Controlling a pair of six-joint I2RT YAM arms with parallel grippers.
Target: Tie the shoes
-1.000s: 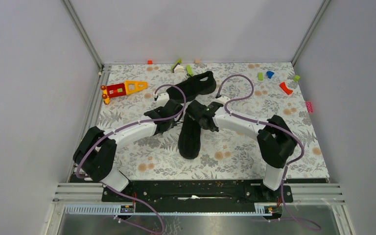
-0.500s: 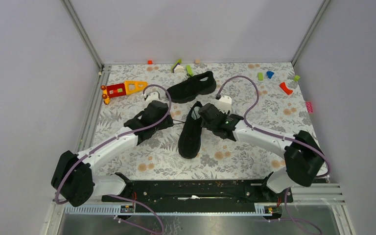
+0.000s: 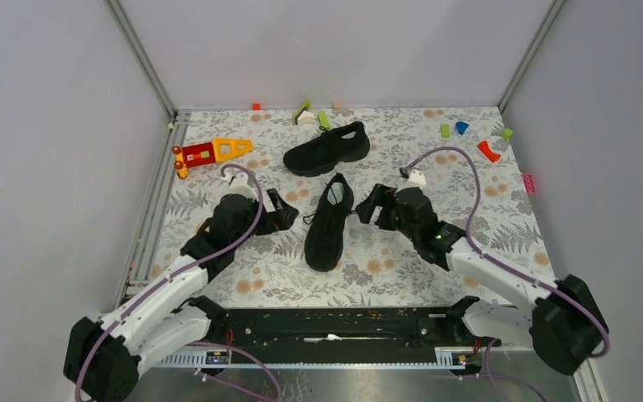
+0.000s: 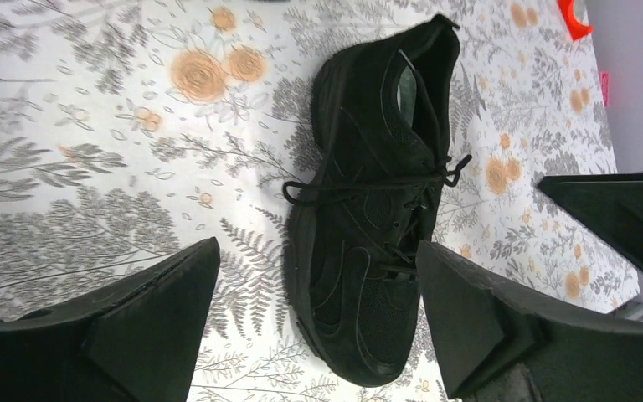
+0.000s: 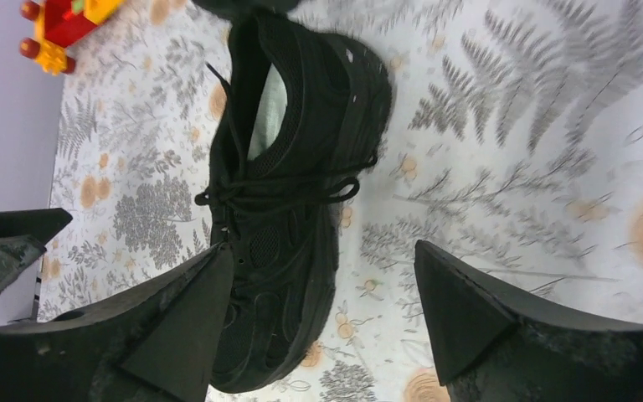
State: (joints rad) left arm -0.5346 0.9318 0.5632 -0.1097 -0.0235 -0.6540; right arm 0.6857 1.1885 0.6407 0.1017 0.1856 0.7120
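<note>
Shoes, pair, black, low-top: near shoe (image 3: pixel 327 224) lies mid-table on the floral cloth (image 3: pixel 469 251), toe toward the arm bases, heel away; far shoe (image 3: pixel 326 149) lies crosswise just beyond that heel, apparently not touching it. Laces (image 4: pixel 368 191) of the near shoe: drawn across the tongue, a short loop or end showing on each side; whether this is a finished bow or only a first knot cannot be told. Far shoe's laces: too small to read. Left gripper (image 3: pixel 282 211): jaws spread wide, empty, just left of the near shoe. Right gripper (image 3: pixel 371 206): jaws spread wide, empty, just right of it. Step in hand, by judgement: both lace ends released, the near shoe's knot either done or awaiting a re-grip. Next move calls for checking the knot, then fine pinches on the thin lace ends of whichever shoe is loose. Room: bare cloth on both flanks of the near shoe; red-and-yellow toy (image 3: pixel 209 152) far left and red piece (image 3: pixel 488 151) far right, both well apart; far shoe crowds the heel side.
</note>
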